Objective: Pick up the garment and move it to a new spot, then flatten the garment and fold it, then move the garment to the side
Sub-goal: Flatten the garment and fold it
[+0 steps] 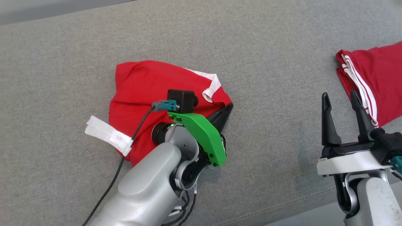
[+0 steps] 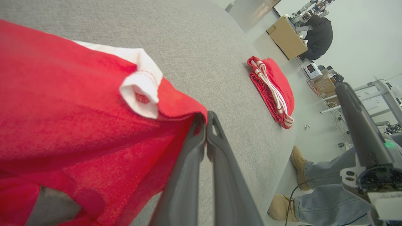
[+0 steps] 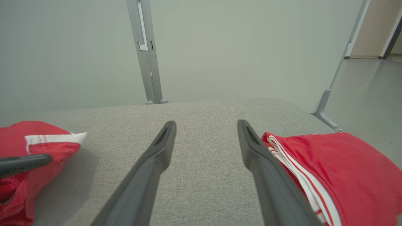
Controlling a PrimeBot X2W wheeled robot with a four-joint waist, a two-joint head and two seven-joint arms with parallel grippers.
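Grey fabric surface [image 1: 267, 62], pale wall [image 3: 220, 47] behind; left gripper [image 2: 206, 118] clenched on red garment [image 1: 141, 84], right gripper [image 1: 339, 95] spread wide.

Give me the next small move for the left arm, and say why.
Probably lift the left gripper slightly: its fingers seem shut on the right corner of the crumpled garment, which lies bunched on the grey surface. The right gripper stands open, holding nothing.

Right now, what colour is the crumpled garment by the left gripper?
The garment is red with white trim. The left wrist view shows it best.
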